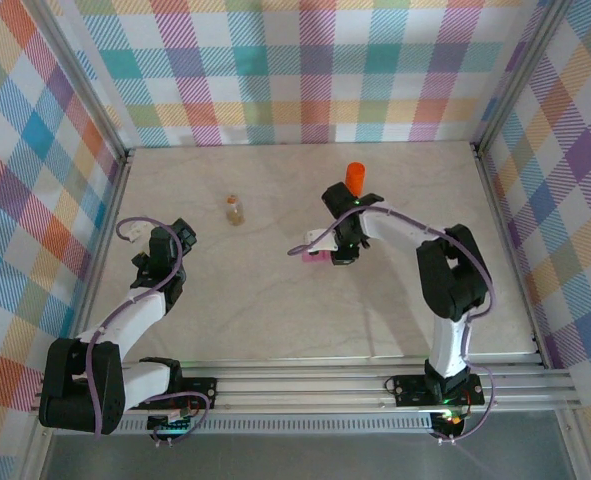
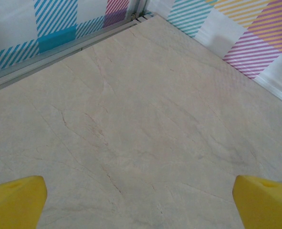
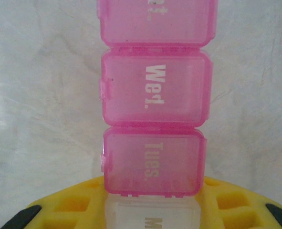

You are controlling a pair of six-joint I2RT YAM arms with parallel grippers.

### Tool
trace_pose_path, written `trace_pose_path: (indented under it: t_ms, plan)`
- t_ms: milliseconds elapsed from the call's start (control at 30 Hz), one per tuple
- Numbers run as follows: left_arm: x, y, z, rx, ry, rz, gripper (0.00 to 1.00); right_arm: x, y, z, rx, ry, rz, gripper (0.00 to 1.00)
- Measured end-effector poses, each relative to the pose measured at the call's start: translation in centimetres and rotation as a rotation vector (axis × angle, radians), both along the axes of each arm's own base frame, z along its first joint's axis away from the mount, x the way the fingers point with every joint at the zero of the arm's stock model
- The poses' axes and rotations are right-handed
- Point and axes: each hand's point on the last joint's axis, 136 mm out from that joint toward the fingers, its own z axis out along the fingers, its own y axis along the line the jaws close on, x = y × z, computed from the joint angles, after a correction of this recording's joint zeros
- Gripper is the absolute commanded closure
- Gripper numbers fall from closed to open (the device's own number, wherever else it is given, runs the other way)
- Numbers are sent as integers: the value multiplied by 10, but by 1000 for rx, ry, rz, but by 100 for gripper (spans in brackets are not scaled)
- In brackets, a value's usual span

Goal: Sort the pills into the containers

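The pink pill box (image 3: pixel 155 90) is held in my right gripper, its lids marked "Wed." and "Tues." and its near end compartment clear. My right gripper (image 3: pixel 152 214) is shut on that clear end, a yellow finger (image 3: pixel 69 205) on each side. From above, the pill box (image 1: pixel 312 254) shows just left of my right gripper (image 1: pixel 337 248). My left gripper (image 2: pixel 141 200) stands wide open over bare table, nothing between its fingertips (image 2: pixel 16 200); from above, the left gripper (image 1: pixel 182 233) is at the left side. The lids I see are closed; the pills are hidden.
An orange bottle (image 1: pixel 355 178) stands upright just beyond the right arm's wrist. A small clear bottle (image 1: pixel 235 210) with yellowish contents stands left of centre. Checked walls (image 1: pixel 305 70) enclose the table on three sides.
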Motion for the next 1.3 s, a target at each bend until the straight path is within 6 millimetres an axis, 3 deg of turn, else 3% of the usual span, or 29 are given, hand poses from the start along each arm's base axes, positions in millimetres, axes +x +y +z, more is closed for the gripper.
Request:
trace_pose_path:
  t_ms: [167,267,367,567,700,933,1033,1100,1167,1300]
  plan:
    - [0,0,0,0,0,0,0,23,9,-10,-70,-37,117,71]
    - [0,0,0,0,0,0,0,31,14,-18,-91,-40,158,50]
    - [0,0,0,0,0,0,0,33,16,-22,-107,-44,188,38]
    - [1,-1,-4,0,12,-3,0,38,22,-16,-92,-71,190,35]
    - [3,-5,-7,-8,19,-30,0,46,28,9,-34,-142,121,35]
    - [11,-22,-4,-36,0,-130,0,51,30,115,291,-368,-230,28]
    - [16,-35,0,-34,-11,-196,0,44,23,146,483,-402,-454,28]
    - [18,-49,2,-33,-15,-253,0,38,17,149,592,-380,-608,28]
    - [20,-66,6,-26,-23,-326,0,34,10,136,664,-320,-768,29]
    - [25,-107,21,1,-24,-486,0,26,2,89,731,-174,-1041,28]
